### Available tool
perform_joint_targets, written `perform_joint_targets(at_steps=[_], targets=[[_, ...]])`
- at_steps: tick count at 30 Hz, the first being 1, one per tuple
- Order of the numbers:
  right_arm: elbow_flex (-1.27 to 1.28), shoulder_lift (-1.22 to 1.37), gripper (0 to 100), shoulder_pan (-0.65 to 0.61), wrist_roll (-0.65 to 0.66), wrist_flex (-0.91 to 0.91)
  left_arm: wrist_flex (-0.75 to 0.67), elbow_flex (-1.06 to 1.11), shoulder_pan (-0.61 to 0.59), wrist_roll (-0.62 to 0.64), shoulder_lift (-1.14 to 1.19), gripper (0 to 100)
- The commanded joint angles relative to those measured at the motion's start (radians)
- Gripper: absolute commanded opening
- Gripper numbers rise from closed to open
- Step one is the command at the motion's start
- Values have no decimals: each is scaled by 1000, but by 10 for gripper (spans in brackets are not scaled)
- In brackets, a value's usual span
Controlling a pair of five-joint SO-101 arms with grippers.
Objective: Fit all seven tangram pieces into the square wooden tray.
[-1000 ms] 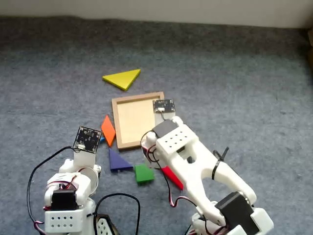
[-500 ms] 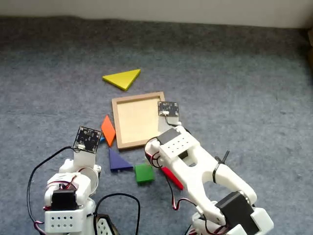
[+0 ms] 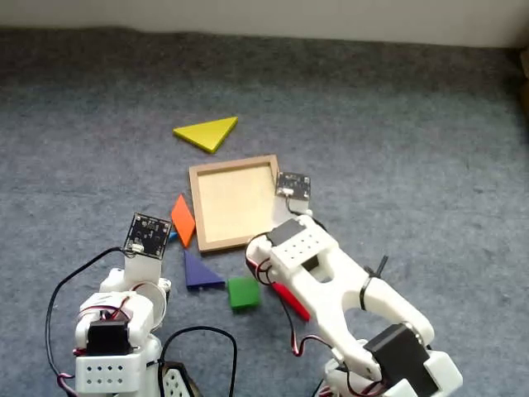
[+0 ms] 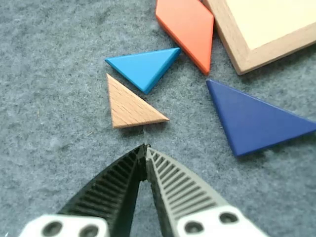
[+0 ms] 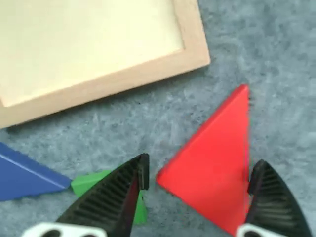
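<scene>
While my right gripper [image 5: 200, 172] hangs wide open and empty, I note red triangle [image 5: 215, 163] between its jaws, just beside tray [image 5: 193, 44].

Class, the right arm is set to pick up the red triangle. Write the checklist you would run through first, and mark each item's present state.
1. The right gripper is open: ok.
2. The red triangle lies between its fingers: ok.
3. The fingers are low enough to grip: cannot tell.
4. The green piece is clear of the near finger: cannot tell.
5. The tray has room for the piece: ok.
6. The left gripper is shut and well away from the red triangle: ok.
</scene>
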Motion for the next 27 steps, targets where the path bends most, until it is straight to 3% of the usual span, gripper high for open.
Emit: perform_joint_targets(at_steps=[1,14,22,27], targets=[[5,-38,313,15,-12,-10,5,19,5,-3,-5,7],[81,-38,313,25,-5,-147,5,19,5,-3,-5,7],[82,-38,313,19,0,-124,5,19,5,-3,-5,7],[76,-39,313,19,72,-53,5,19,5,-3,-5,7]])
